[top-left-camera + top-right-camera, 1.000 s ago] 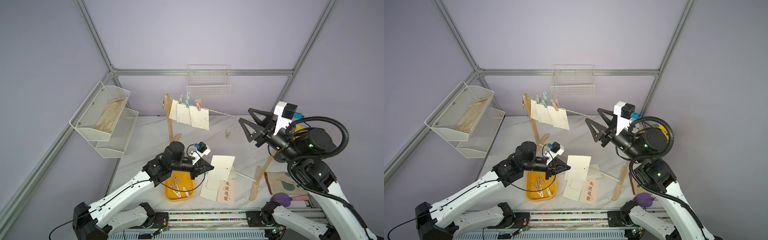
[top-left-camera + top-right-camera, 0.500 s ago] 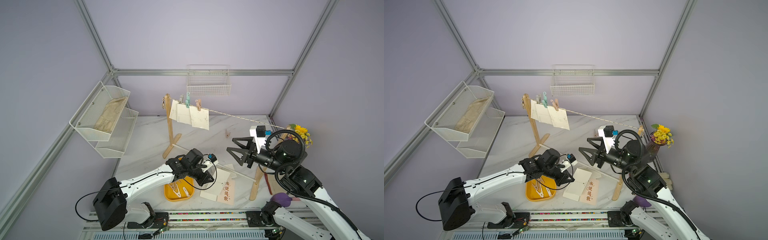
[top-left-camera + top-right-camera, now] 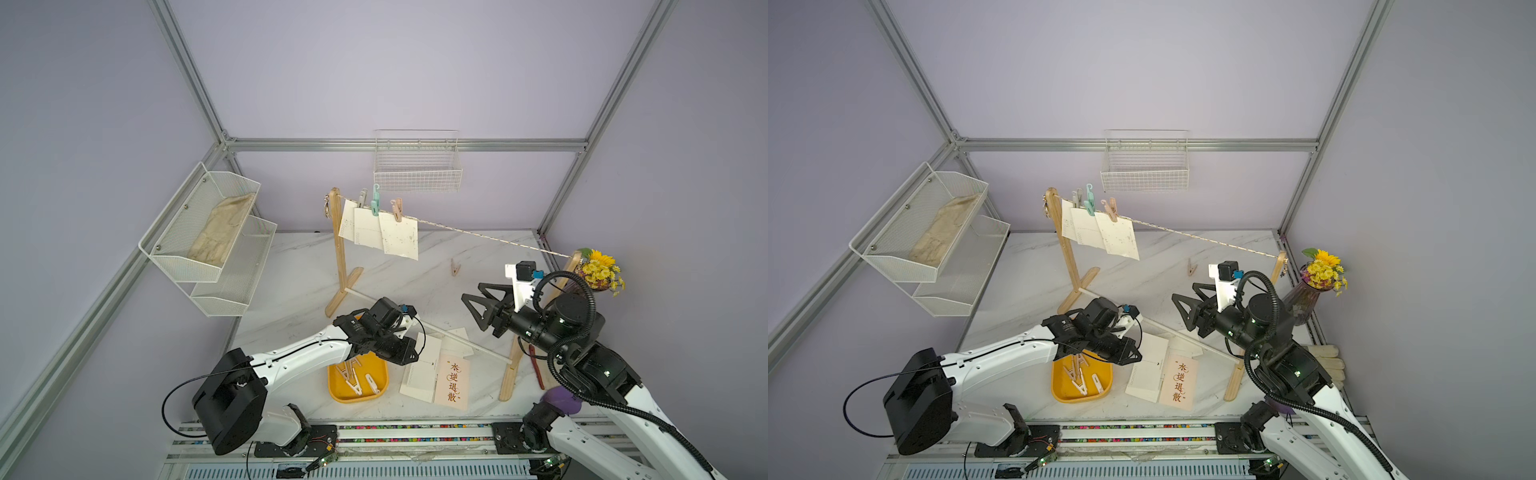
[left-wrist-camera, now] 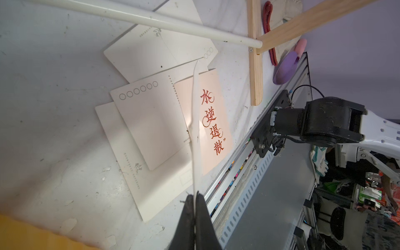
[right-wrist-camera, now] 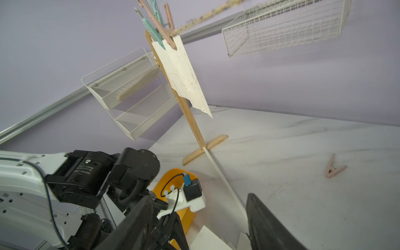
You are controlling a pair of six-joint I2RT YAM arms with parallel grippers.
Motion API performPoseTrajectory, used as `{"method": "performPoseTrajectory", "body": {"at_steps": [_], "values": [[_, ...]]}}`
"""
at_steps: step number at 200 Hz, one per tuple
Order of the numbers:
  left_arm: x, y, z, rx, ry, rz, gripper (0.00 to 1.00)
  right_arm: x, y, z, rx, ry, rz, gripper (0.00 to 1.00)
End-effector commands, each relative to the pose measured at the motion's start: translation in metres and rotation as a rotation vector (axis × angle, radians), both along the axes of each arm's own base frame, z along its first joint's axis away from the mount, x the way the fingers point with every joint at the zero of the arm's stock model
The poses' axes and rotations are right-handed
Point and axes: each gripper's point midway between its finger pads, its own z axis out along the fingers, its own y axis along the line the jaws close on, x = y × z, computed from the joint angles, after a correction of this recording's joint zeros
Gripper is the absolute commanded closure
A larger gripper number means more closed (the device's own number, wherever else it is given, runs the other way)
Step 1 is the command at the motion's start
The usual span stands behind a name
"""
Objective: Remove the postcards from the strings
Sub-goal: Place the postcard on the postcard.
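- Jaws of the left gripper [image 4: 195,202] are closed on a white postcard [image 4: 195,108], held edge-on over the loose postcards [image 4: 151,121] on the tabletop [image 3: 299,266].
- The right gripper [image 3: 471,291] is spread wide, empty, above the tabletop.
- Three hanging postcards [image 3: 386,232] are pegged to the string [image 3: 490,237].

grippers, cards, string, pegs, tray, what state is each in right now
left gripper: shut on card
right gripper: open, empty
string: strung between posts
hung cards: three, pegged to string
card pile: flat on table, overlapping
loose peg: lying on table
tray: holds pegs
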Motion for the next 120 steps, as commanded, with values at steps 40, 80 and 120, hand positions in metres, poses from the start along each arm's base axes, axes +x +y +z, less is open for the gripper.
{"method": "performPoseTrajectory", "body": {"at_steps": [40,80,120], "values": [[0.011,0.000,-0.021,0.012,0.102,0.067,0.89,0.034,-0.041,-0.072,-0.105,0.171,-0.323,0.26],[0.023,0.020,-0.014,0.094,0.030,0.109,0.84,0.052,-0.044,-0.109,-0.164,0.238,-0.403,0.22],[0.032,0.042,0.011,0.154,-0.097,0.122,0.56,0.073,-0.046,-0.134,-0.173,0.279,-0.498,0.13]]}}
